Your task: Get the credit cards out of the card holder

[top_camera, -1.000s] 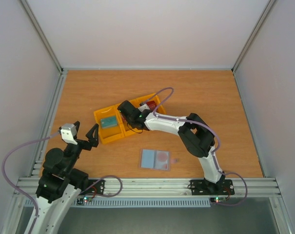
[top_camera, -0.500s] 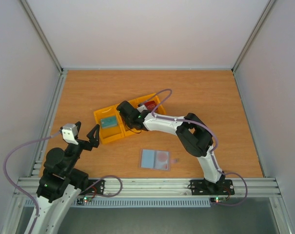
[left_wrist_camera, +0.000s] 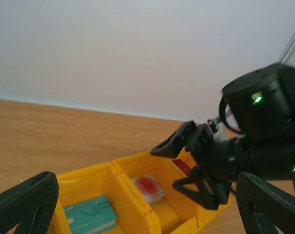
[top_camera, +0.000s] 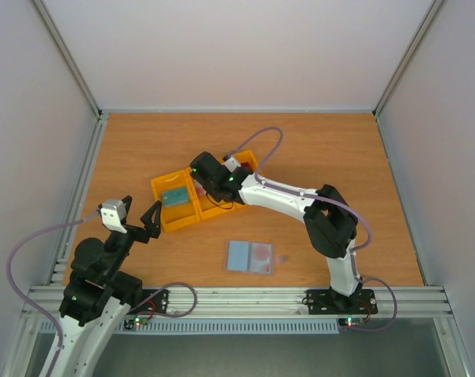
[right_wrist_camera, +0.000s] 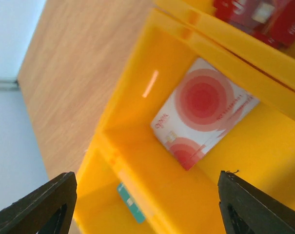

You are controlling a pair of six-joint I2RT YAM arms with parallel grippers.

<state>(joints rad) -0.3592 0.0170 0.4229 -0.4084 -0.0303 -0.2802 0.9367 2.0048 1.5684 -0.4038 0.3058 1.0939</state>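
The card holder [top_camera: 250, 256] lies open on the table, pale blue inside, with a reddish round blotch on its right panel. My right gripper [top_camera: 209, 183] [right_wrist_camera: 147, 195] hangs open over the yellow tray's middle compartment, nothing between its fingers. A whitish-pink card with red circles [right_wrist_camera: 203, 112] [left_wrist_camera: 148, 187] lies flat in that compartment. The teal card [top_camera: 174, 196] [left_wrist_camera: 90, 215] lies in the left compartment. A dark red card [right_wrist_camera: 245, 12] [left_wrist_camera: 183, 166] sits in the right one. My left gripper [top_camera: 139, 222] [left_wrist_camera: 145, 195] is open and apart from the tray, facing it from the near left.
The yellow three-compartment tray [top_camera: 177, 221] stands left of the table's middle. The right arm [top_camera: 292, 203] stretches from its base at the near right across to the tray, passing behind the card holder. Metal frame rails [top_camera: 84, 196] line the table's left and near edges.
My right gripper has opened over the tray's middle compartment, and its wrist has shifted a little toward the back. The left arm has stayed where it was.
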